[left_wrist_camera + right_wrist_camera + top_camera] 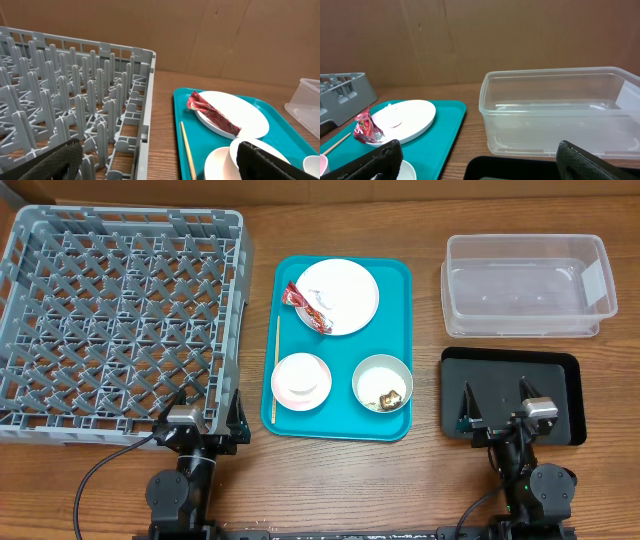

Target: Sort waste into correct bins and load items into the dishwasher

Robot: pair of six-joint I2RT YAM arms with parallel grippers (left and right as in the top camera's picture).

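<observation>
The dish rack point(120, 315) fills the left of the table in the overhead view. At its near right corner we see the left gripper point(212, 414), jaws spread wide and empty, close beside the teal tray point(345, 345). The right gripper point(497, 412) hangs over the black tray point(560, 375), likewise wide open with nothing in it, and the clear tub point(525, 285) lies just beyond that tray. On the teal tray the white plate point(345, 292) carries the red wrapper point(305, 308) at its left edge. The pink bowl point(301, 380) sits at the near left, and the grey bowl point(382, 383) at the near right holds a brown lump point(391, 395). From the left wrist we see its two dark fingers point(52, 162) far apart at the lower corners, touching nothing, with the grey lattice rack on the left and the wrapper lying across the plate on the right. From the right wrist its fingers point(370, 162) stand equally wide and bare, and the tub ahead shows clear walls and a rim.
</observation>
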